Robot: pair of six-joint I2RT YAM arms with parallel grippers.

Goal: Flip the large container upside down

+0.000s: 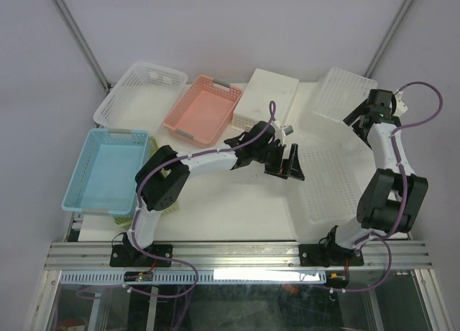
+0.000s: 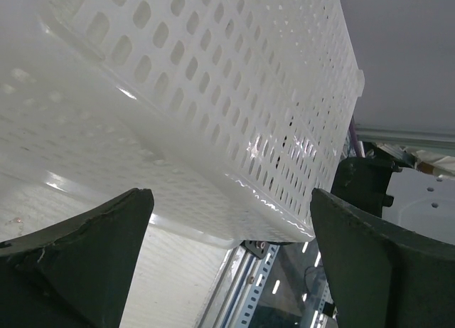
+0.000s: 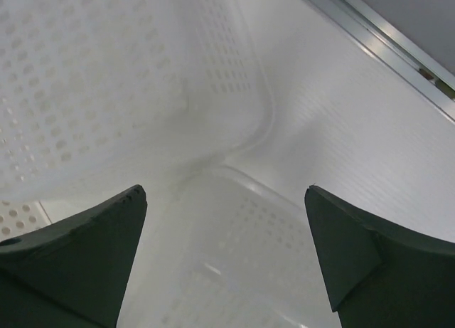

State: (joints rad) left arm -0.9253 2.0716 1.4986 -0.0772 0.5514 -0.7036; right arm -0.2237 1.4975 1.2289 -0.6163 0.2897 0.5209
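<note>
**Both grippers open**

Left arm (image 1: 208, 159) is stretched low from its base toward 2 o'clock. Left gripper (image 1: 285, 163) points to 4 o'clock, jaws spread wide. Right arm (image 1: 389, 153) is folded, forearm running toward 12. Right gripper (image 1: 361, 116) points to 8 o'clock, jaws wide apart.

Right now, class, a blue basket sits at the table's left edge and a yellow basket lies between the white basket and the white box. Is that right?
Not quite: the top external view shows a pink basket, not yellow, between the white basket and the white box. The blue basket does sit at the table's left edge.
</note>
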